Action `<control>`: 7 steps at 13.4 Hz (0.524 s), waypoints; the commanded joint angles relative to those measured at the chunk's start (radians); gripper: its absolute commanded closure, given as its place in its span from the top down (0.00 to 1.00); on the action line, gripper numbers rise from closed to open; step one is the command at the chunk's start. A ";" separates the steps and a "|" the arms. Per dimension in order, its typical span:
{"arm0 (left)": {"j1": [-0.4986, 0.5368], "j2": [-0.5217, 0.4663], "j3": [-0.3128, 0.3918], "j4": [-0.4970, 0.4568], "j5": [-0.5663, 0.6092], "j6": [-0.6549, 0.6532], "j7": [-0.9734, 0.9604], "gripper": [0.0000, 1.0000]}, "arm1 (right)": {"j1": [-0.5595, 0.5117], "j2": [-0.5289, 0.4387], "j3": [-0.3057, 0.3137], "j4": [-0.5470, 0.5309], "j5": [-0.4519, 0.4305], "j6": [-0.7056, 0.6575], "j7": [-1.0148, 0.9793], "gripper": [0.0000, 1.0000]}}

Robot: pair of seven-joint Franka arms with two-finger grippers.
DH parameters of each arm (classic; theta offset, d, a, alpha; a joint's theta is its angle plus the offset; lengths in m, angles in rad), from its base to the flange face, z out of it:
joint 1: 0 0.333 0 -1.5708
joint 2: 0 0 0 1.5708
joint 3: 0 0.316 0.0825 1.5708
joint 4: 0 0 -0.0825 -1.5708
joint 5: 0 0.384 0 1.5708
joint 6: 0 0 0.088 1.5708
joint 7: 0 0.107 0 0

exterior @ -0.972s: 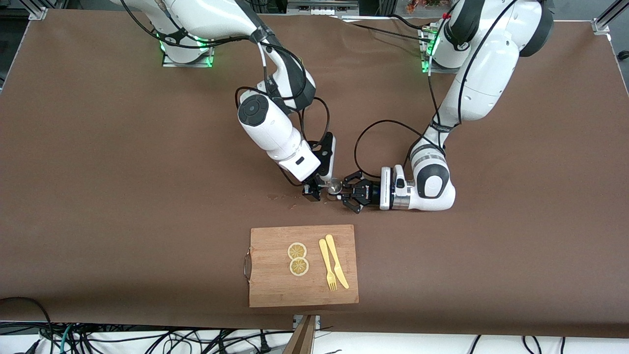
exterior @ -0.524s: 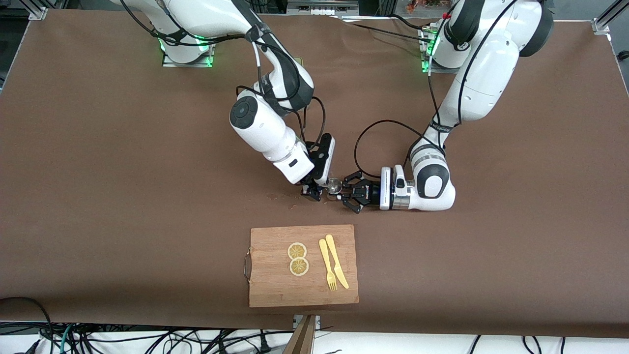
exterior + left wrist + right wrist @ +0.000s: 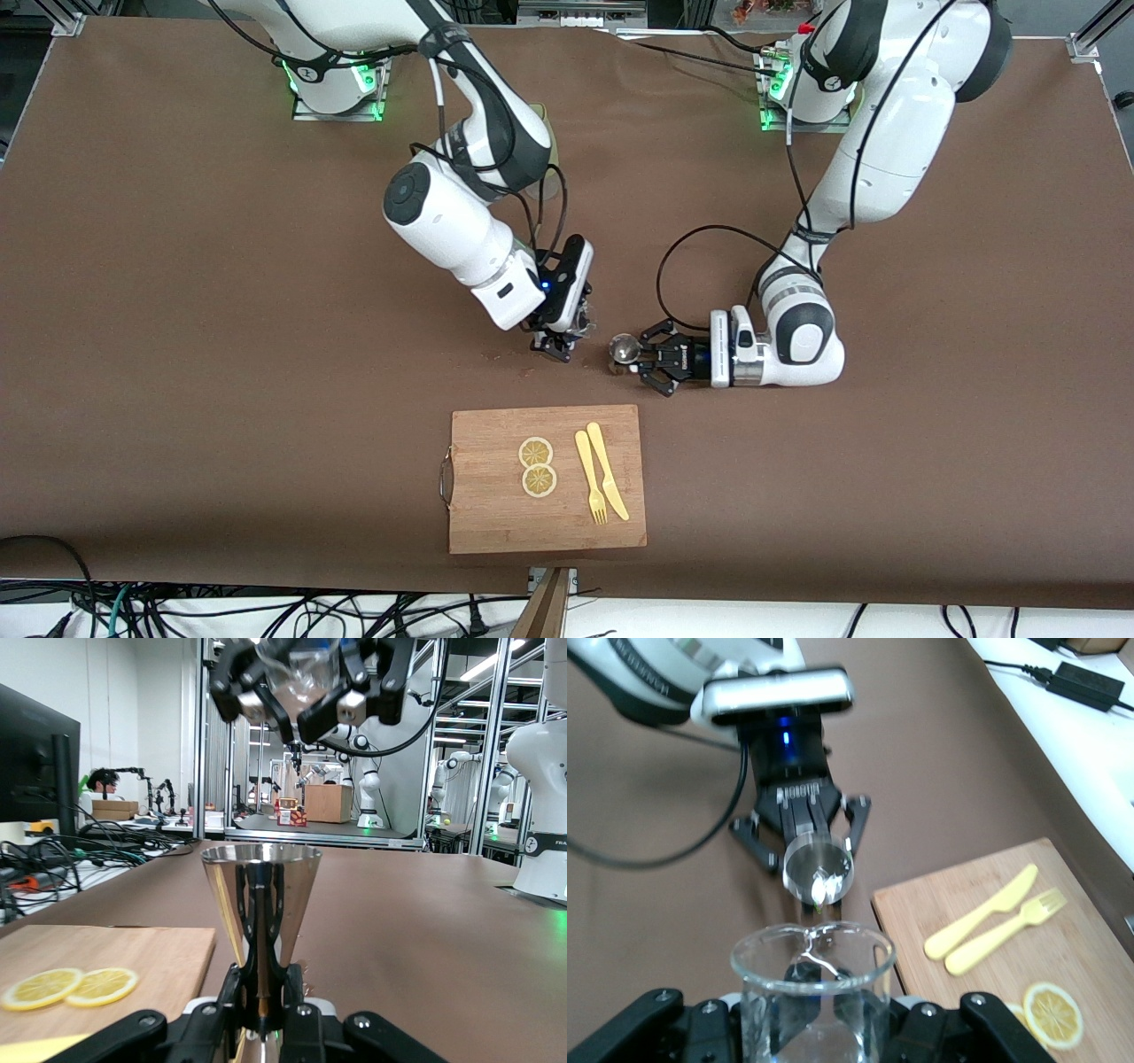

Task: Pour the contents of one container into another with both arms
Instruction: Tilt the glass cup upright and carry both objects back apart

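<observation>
A: Status, left tool (image 3: 640, 358)?
B: Low over tabletop (image 3: 177, 354), pinching metal jigger (image 3: 624, 348), upright, at cutting board (image 3: 547, 478)'s 12 o'clock.
A: Right tool (image 3: 558, 341)?
B: Clamped on clear glass (image 3: 812, 992), raised, at jigger's 9 o'clock, apart.

A wooden cutting board (image 3: 547, 479) lies on the brown table (image 3: 177, 354), at the edge nearest the front camera. On it rest two lemon slices (image 3: 537, 466), touching, and beside them a yellow fork (image 3: 590, 478) and yellow knife (image 3: 607, 470), apparently plastic. A metal handle (image 3: 444, 478) sits on the board's short edge.
</observation>
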 commanded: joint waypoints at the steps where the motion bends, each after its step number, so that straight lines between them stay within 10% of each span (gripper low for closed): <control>1: 0.088 -0.026 -0.006 -0.023 0.096 -0.061 0.046 0.00 | -0.035 -0.134 0.007 -0.155 0.095 -0.016 -0.128 0.00; 7: 0.292 -0.029 0.035 -0.023 0.348 -0.272 0.065 0.00 | -0.238 -0.189 0.002 -0.186 0.284 -0.330 -0.484 0.00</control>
